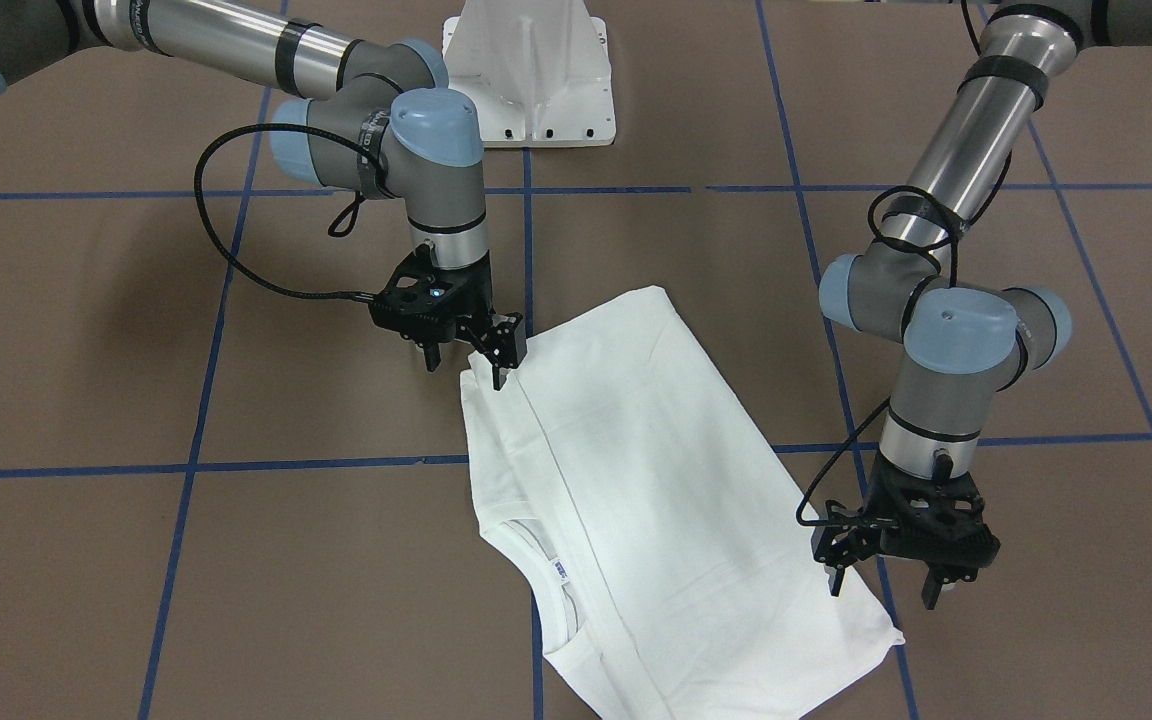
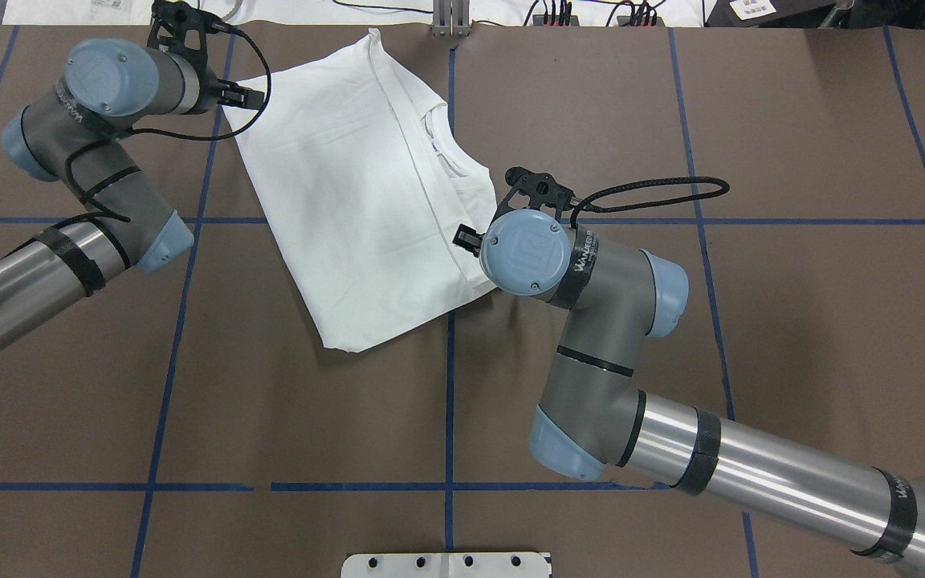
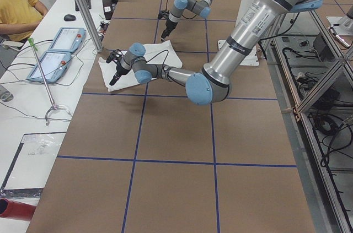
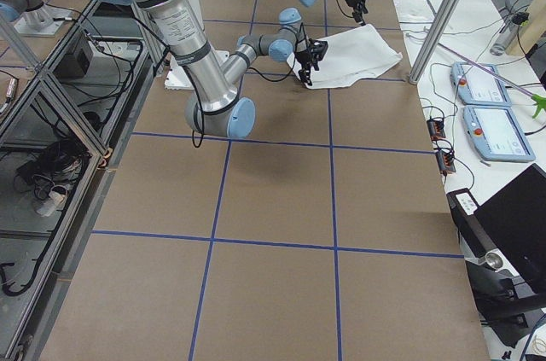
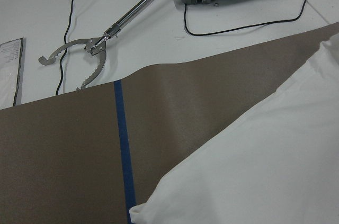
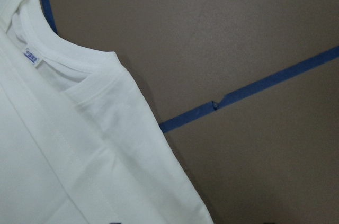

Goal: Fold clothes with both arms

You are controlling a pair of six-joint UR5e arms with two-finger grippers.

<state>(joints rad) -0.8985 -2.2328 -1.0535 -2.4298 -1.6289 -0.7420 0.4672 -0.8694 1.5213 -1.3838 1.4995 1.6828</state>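
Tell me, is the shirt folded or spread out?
Partly folded: the white T-shirt shows no sleeves sticking out, and a folded-over layer covers part of its collar.

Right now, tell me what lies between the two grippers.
The folded white T-shirt fills the stretch between the left gripper and the right gripper. The front-facing view shows nothing else there.

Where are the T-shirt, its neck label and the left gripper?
T-shirt (image 1: 636,450): front-facing view, middle of the cloth.
neck label (image 6: 32,56): right wrist view, centre of the label.
left gripper (image 1: 882,596): front-facing view, midway between its jaws.
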